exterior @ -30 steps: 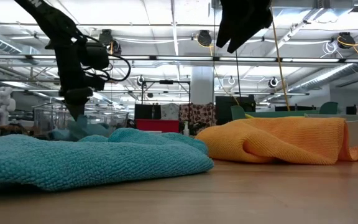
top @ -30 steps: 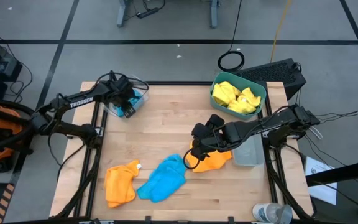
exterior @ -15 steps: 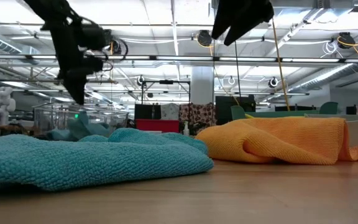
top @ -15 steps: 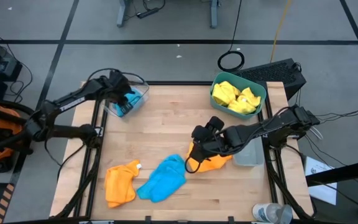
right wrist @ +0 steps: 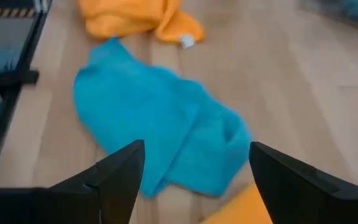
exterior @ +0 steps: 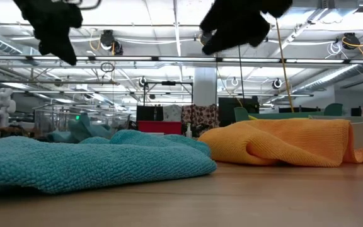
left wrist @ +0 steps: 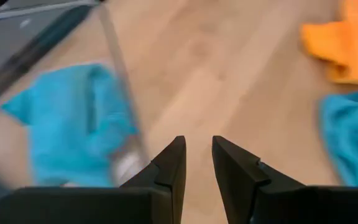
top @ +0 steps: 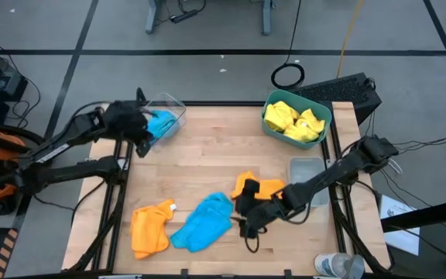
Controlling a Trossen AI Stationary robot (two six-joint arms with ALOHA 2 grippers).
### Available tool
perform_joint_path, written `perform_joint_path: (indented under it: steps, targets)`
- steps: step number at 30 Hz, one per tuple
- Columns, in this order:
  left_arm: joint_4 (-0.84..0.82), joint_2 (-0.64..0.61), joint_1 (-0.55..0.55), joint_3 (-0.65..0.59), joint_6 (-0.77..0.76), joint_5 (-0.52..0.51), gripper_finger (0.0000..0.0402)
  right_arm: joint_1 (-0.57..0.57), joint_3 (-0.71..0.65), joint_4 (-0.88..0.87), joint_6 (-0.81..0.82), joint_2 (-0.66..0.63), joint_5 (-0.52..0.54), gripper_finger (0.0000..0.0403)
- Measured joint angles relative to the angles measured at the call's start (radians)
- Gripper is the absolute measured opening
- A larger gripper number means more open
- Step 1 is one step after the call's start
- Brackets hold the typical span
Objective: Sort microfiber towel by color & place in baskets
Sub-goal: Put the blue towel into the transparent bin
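My two arms work over the wooden table (top: 207, 147), with three baskets and six towels in the count. The teal basket (top: 322, 111), the largest, sits at the far right corner and holds two yellow towels (top: 293, 122) heaped together. The clear basket (top: 175, 105) stands at the far left corner with one blue towel (top: 159, 124) inside. The small grey basket (top: 307, 177) sits at the right edge, with no towel showing in it.

On the boards lie three more towels: one blue towel on the table (top: 202, 222) near the front edge, one orange towel at front left (top: 150, 227) just beside it, and one orange towel at centre right (top: 255, 187) (bunched close to the grey basket).

My right gripper (top: 252, 219) hovers above the table between the loose blue towel and the centre-right orange towel; its fingers (right wrist: 114, 174) stand wide apart and hold nothing, and the blue towel lies spread on the table ahead of them.

My left gripper (top: 135, 138) hangs just beside the clear basket's near wall. Its fingers (left wrist: 169, 165) are close together with a narrow gap, gripping nothing; the basketed blue towel lies just beyond them, behind the clear wall.
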Motion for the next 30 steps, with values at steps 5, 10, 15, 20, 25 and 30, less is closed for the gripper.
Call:
perform_joint_path:
  steps: [5,10,15,20,25,30]
  targets:
    - [0.098,-0.099,-0.184,-0.071,-0.115,-0.019,0.0084,0.011,-0.014,0.145,-0.057,0.122,0.002,0.0304]
    - [0.242,-0.102,-0.314,-0.129,-0.156,-0.042,0.0084,0.002,0.065,0.221,-0.086,0.264,-0.003,0.0317]
    - [0.335,-0.039,-0.424,-0.158,-0.148,-0.068,0.0084,-0.015,0.189,0.223,-0.087,0.381,-0.047,0.0318]
    - [0.445,0.020,-0.548,-0.201,-0.152,-0.139,0.0084,-0.059,0.272,0.136,-0.065,0.501,-0.101,0.0317]
    - [0.476,0.078,-0.665,-0.208,-0.158,-0.255,0.0084,-0.111,0.291,0.118,-0.017,0.542,-0.168,0.0292]
    - [0.516,0.124,-0.733,-0.208,-0.183,-0.311,0.0084,-0.133,0.290,0.110,-0.058,0.536,-0.198,0.0214]
